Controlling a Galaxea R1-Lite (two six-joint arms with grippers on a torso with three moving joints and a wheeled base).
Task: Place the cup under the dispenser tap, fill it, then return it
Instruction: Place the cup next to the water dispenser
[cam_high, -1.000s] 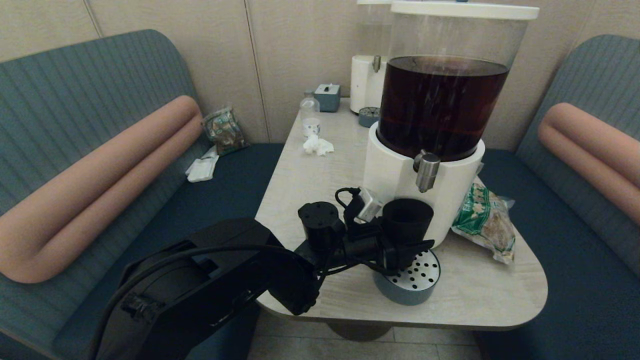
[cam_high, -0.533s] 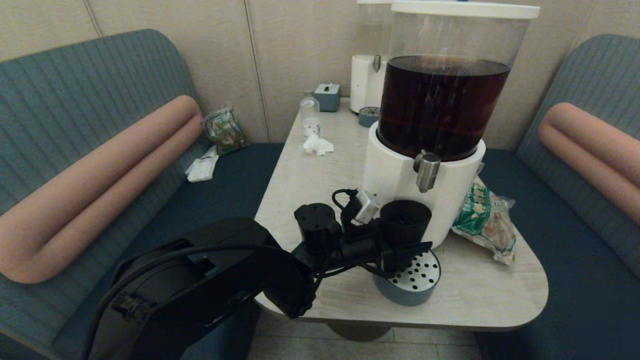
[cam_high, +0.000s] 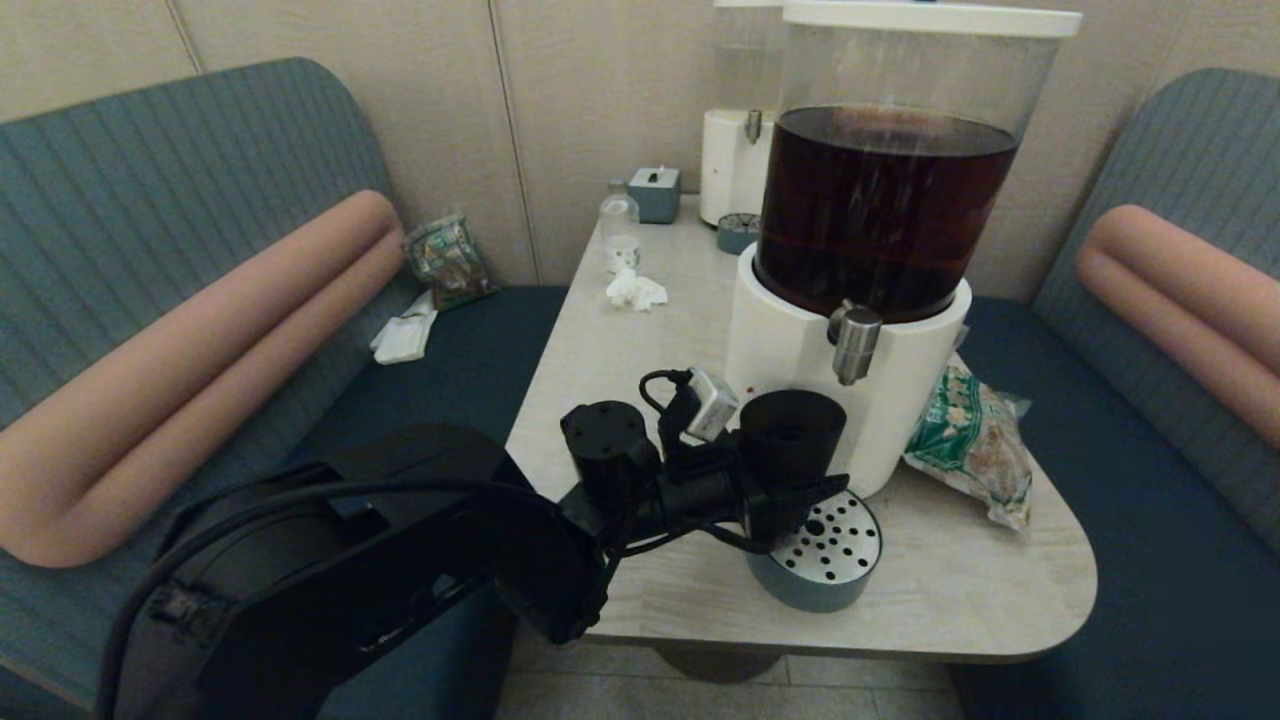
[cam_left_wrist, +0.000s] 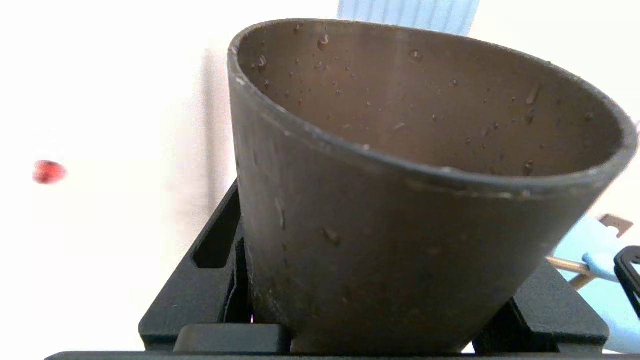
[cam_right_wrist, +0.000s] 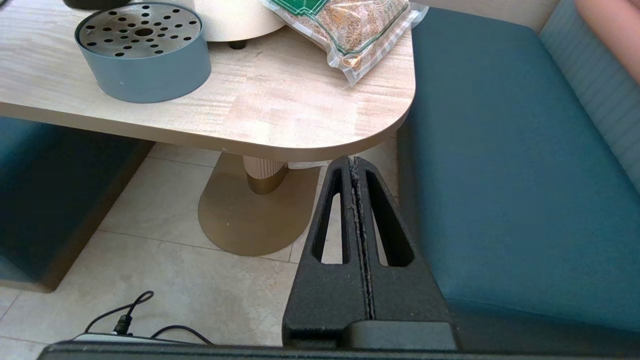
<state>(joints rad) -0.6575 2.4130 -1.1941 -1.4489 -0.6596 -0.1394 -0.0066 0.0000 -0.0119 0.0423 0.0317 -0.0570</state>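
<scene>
My left gripper (cam_high: 790, 490) is shut on the dark cup (cam_high: 792, 436) and holds it upright just above the left part of the round grey drip tray (cam_high: 820, 560). The cup stands left of and below the steel dispenser tap (cam_high: 853, 343) on the white base of the dispenser (cam_high: 790, 350) with dark brown drink. In the left wrist view the cup (cam_left_wrist: 400, 200) fills the frame between the black fingers (cam_left_wrist: 210, 280), with droplets on its inner wall. My right gripper (cam_right_wrist: 355, 167) is shut and parked below the table's near right corner.
A green snack bag (cam_high: 965, 440) lies right of the dispenser base. At the table's far end stand a small clear bottle (cam_high: 620, 235), a crumpled tissue (cam_high: 635, 290), a grey box (cam_high: 655, 192) and a second white dispenser (cam_high: 735, 150). Blue benches flank the table (cam_high: 1000, 590).
The left arm has drawn the cup a little to the left and back, away from under the tap. The right arm has not moved.
</scene>
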